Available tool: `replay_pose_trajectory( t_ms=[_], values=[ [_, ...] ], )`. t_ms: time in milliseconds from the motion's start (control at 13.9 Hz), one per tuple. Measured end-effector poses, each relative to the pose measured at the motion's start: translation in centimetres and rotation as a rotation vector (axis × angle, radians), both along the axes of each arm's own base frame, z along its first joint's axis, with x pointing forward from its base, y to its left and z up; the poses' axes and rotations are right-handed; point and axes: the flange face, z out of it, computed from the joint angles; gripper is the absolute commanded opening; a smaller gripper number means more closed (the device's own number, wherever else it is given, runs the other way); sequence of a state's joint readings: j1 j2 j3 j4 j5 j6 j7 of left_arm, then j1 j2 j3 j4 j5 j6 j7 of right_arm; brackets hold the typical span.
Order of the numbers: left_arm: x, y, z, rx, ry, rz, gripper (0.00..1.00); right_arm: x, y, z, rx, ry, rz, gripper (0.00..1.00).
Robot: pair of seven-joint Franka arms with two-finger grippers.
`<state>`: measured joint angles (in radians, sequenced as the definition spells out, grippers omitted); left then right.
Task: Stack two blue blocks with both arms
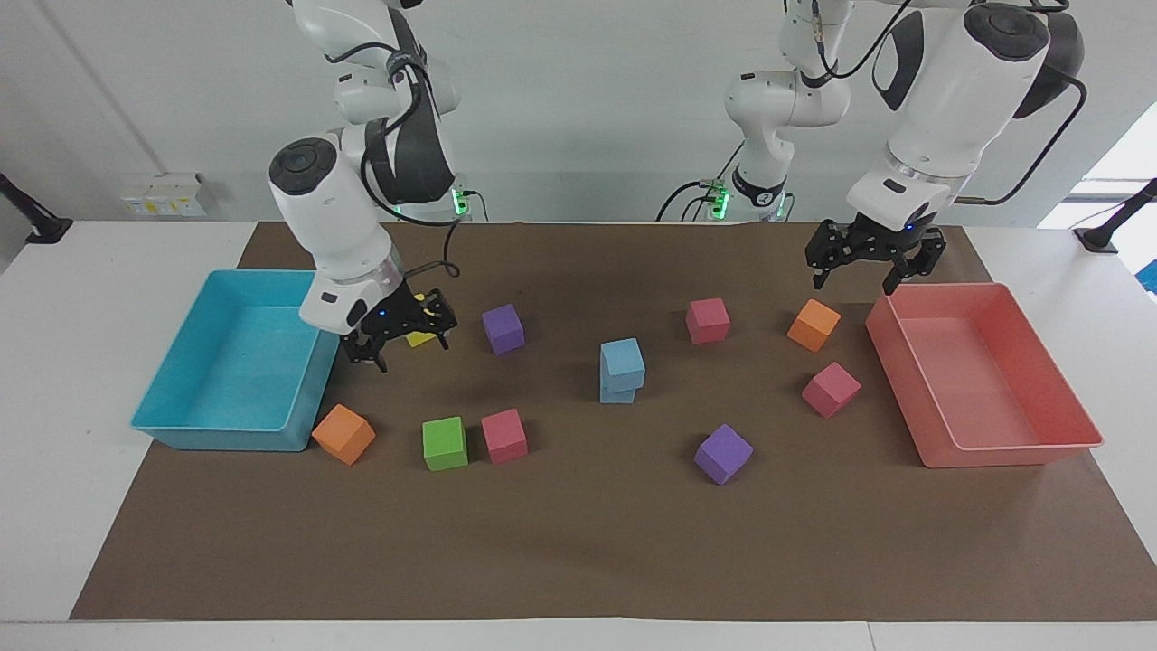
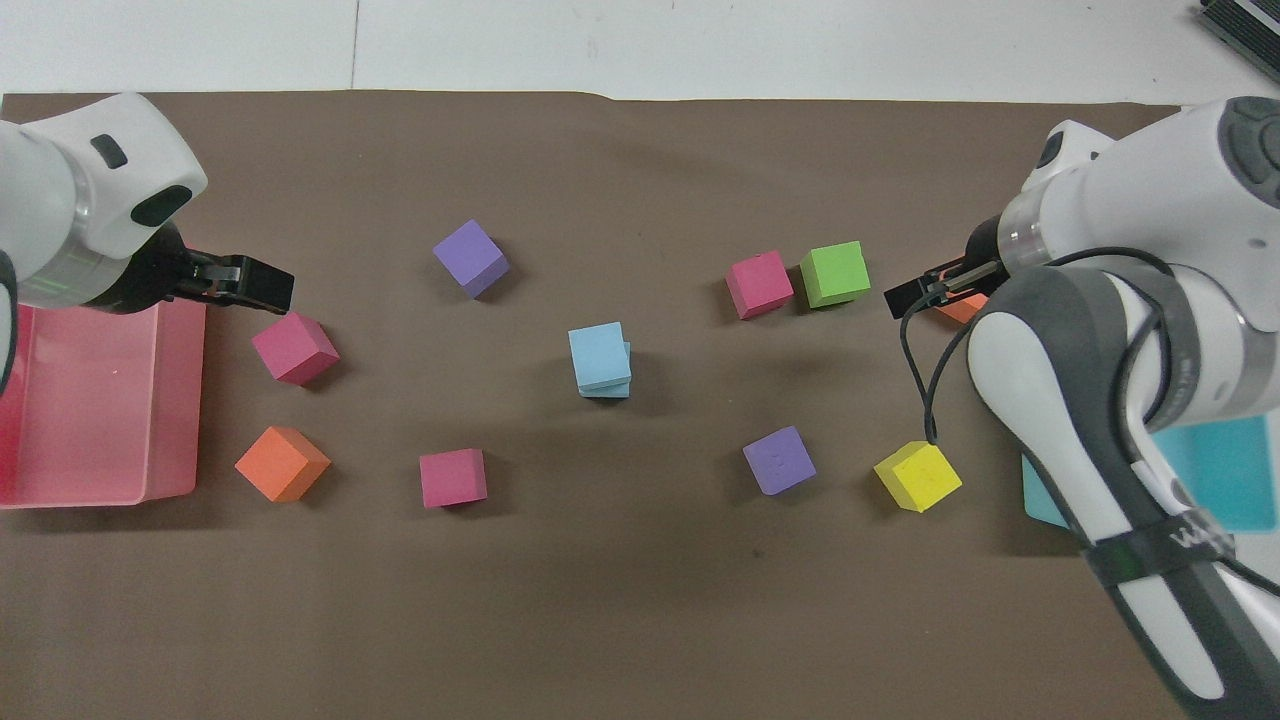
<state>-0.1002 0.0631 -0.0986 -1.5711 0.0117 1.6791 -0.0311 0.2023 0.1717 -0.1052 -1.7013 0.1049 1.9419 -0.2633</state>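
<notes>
Two blue blocks stand as a stack in the middle of the brown mat, the upper block (image 1: 622, 362) (image 2: 598, 354) slightly skewed on the lower block (image 1: 617, 394) (image 2: 623, 386). Nothing touches them. My right gripper (image 1: 398, 333) (image 2: 925, 291) hangs open and empty beside the turquoise tray (image 1: 181, 436), by a yellow cube (image 1: 421, 340) (image 2: 918, 476). Over the mat by the pink tray's (image 1: 994, 457) (image 2: 100, 495) robot-side corner, my left gripper (image 1: 873, 260) (image 2: 245, 285) is raised, open and empty.
Loose cubes lie around the stack: purple (image 1: 503, 327), pink (image 1: 707, 320), orange (image 1: 813, 325), pink (image 1: 831, 389), purple (image 1: 723, 454), pink (image 1: 503, 436), green (image 1: 444, 443) and orange (image 1: 343, 434). The trays stand at the mat's two ends.
</notes>
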Motion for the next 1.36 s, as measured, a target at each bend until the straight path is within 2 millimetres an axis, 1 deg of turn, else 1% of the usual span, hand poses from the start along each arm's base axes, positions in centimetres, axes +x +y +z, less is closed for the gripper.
replay_pose_trajectory(
  t_ms=[144, 359, 431, 575, 718, 862, 1006, 1149, 1365],
  values=[
    [0.3, 1.7, 0.0, 0.000, 0.001, 0.030, 1.00, -0.5, -3.0, 1.5, -0.005, 0.004, -0.042, 1.00],
    [0.7, 4.7, 0.0, 0.001, 0.003, 0.081, 1.00, -1.9, -8.3, 4.6, -0.008, -0.005, -0.121, 1.00],
    [0.8, 5.4, 0.0, 0.001, 0.003, 0.092, 1.00, -2.5, -9.8, 5.6, -0.010, -0.010, -0.143, 1.00],
    [0.8, 5.9, 0.0, 0.001, 0.003, 0.099, 1.00, -3.7, -12.4, 7.5, -0.008, -0.020, -0.186, 1.00],
    [0.8, 5.7, 0.0, 0.001, 0.004, 0.095, 1.00, -5.3, -14.2, 10.2, -0.003, -0.014, -0.216, 1.00],
    [0.8, 5.5, 0.0, 0.000, 0.004, 0.091, 1.00, -6.7, -14.6, 13.5, -0.034, -0.005, -0.250, 1.00],
    [0.8, 5.5, 0.0, 0.000, 0.004, 0.092, 1.00, -7.7, -13.7, 15.9, -0.078, 0.020, -0.293, 1.00],
    [0.8, 5.5, 0.0, 0.000, 0.004, 0.092, 1.00, -8.1, -12.7, 16.7, -0.088, 0.040, -0.342, 1.00],
    [0.8, 5.5, 0.0, 0.000, 0.004, 0.091, 1.00, -8.7, -11.9, 16.6, -0.088, 0.054, -0.347, 1.00]
  ],
)
